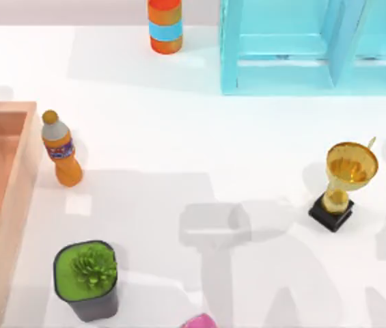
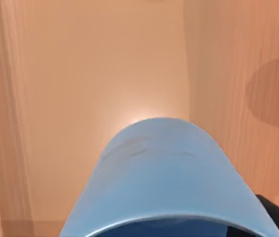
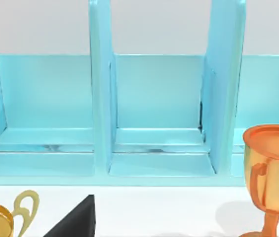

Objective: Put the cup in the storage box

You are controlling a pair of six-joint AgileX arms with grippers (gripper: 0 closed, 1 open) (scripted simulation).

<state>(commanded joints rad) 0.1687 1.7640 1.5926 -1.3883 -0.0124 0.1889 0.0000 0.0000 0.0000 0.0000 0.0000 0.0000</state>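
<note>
Left wrist view: blue cup (image 2: 161, 173) fills the lower frame, hanging over the storage box (image 2: 95, 74) floor, wooden walls on both sides. Left gripper's fingers unseen, so grip state cannot tell. Probably release step: lower it until near the floor, keep it upright, clear of walls. Box interior looks bare. Top view: box wall (image 1: 15, 198) at left edge.
</note>
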